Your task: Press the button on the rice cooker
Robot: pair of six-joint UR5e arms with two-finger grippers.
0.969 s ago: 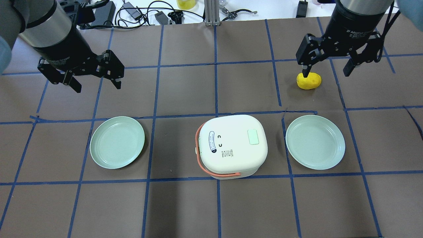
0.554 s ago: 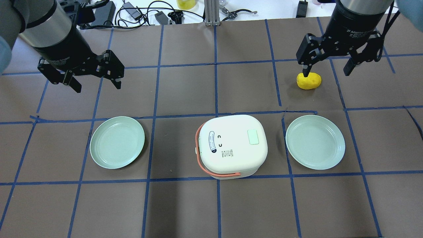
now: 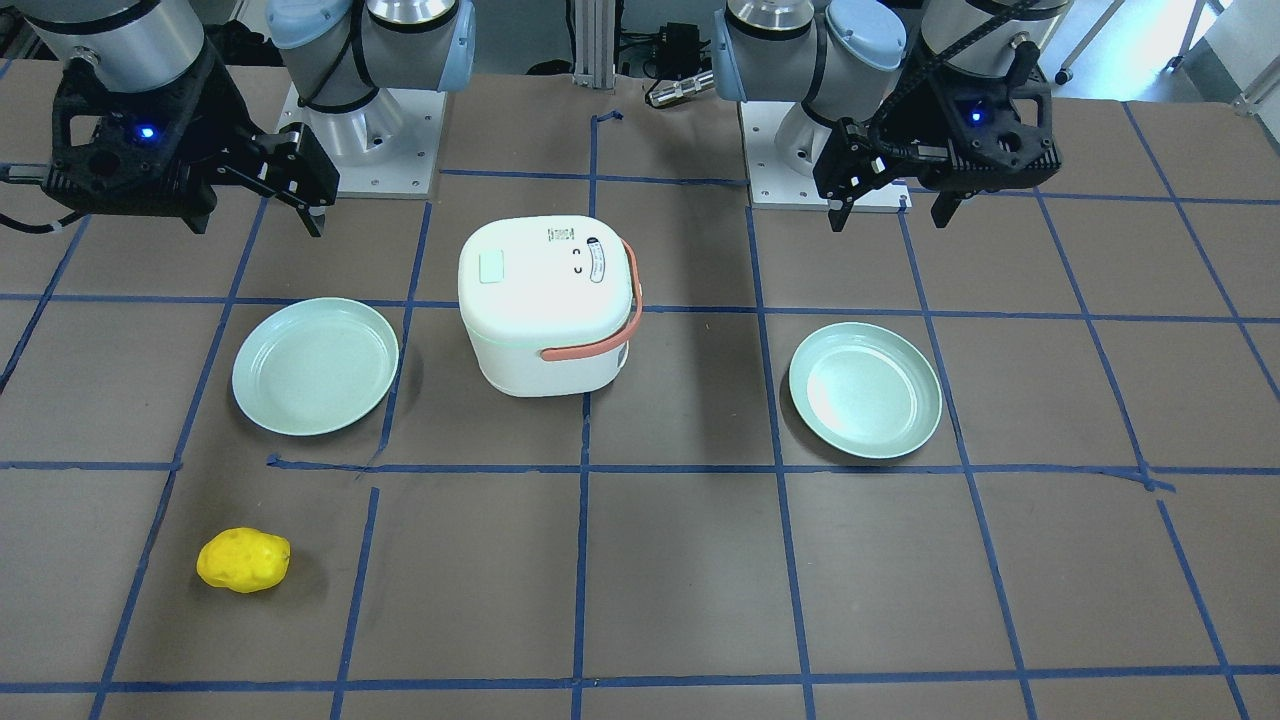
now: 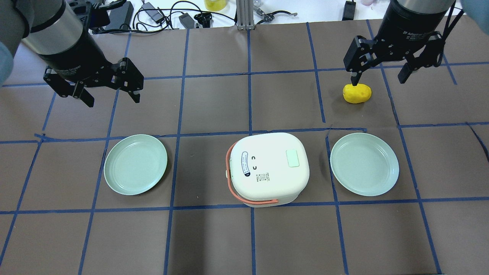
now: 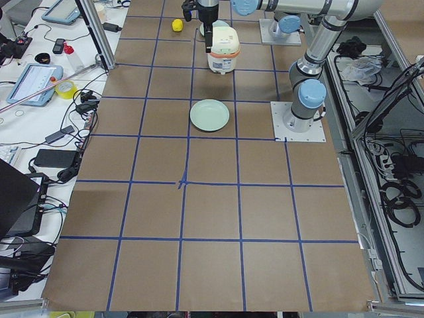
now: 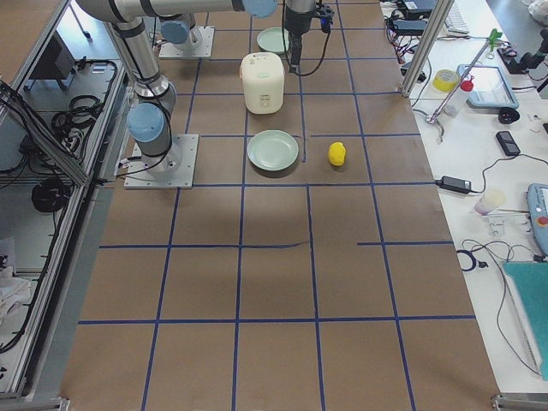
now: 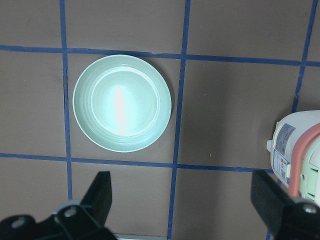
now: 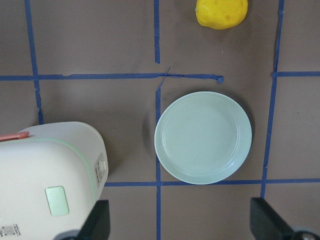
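The white rice cooker [image 4: 267,168] stands at the table's middle with its lid closed. Its salmon-orange handle [image 4: 229,179] lies low around its left and near side. A light green rectangular button [image 4: 292,157] is on the lid's right part, and also shows in the front view [image 3: 492,268] and the right wrist view [image 8: 56,200]. My left gripper [image 4: 112,100] is open and empty, high above the table, far back-left of the cooker. My right gripper [image 4: 378,81] is open and empty, high at the back right.
Two empty pale green plates lie beside the cooker, one on its left [image 4: 135,164] and one on its right [image 4: 365,164]. A yellow lumpy fruit [image 4: 357,93] lies behind the right plate, under the right gripper's left finger in the overhead view. Cables and tools lie past the table's far edge.
My right gripper has shifted slightly toward the far edge in the overhead view. The left gripper, the cooker and the plates have not moved.
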